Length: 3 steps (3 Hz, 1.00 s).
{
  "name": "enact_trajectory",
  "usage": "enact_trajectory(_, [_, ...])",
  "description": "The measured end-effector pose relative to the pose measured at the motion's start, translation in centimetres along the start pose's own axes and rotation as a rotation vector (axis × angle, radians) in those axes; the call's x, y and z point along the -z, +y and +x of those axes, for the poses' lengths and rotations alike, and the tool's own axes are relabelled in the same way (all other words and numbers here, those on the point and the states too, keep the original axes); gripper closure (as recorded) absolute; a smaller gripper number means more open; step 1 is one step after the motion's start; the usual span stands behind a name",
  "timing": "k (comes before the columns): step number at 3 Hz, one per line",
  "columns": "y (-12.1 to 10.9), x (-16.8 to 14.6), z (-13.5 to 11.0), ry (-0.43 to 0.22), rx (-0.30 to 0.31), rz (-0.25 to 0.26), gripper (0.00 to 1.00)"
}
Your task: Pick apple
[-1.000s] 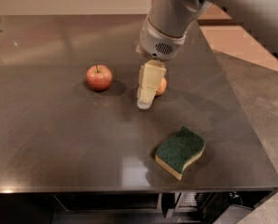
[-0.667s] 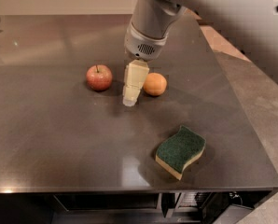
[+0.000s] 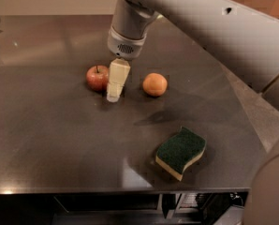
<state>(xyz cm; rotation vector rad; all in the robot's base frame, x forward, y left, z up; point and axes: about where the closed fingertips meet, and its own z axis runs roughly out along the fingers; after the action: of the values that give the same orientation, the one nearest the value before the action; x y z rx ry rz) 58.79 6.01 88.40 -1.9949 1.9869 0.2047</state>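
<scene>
The gripper [image 3: 113, 95] has been travelling left across the table [image 3: 50, 125]. A second ago it was hanging in front of the orange [image 3: 155, 84] and covering part of it. A little later it was standing between the two fruits, and now it is pointing down just beside the apple [image 3: 97, 77], on that fruit's right side. Its tip is hovering well above the tabletop, about level with the apple's top. It is sitting next to the apple, not around it, and whether it is touching the skin cannot be told. Whether the gripper is released or clenched cannot be told either, since its cream body is showing as one narrow block.

The orange is now lying fully in view, apart from the gripper on its other side. The apple is resting upright, stem up, at the same spot as before, left of centre. The sponge [image 3: 180, 153] is also staying put, green face up, near the front edge. The arm [image 3: 200, 27] is reaching in from the upper right.
</scene>
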Motion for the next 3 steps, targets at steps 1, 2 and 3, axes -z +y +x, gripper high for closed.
enact_trajectory(1, [-0.9,-1.5,-1.1,0.010,-0.003,0.002,0.00])
enact_trajectory(2, [-1.5,-2.6,-1.7,0.023,-0.009,-0.002,0.00])
enact_trajectory(3, [-2.1,-3.6,-2.2,0.042,-0.010,-0.003,0.00])
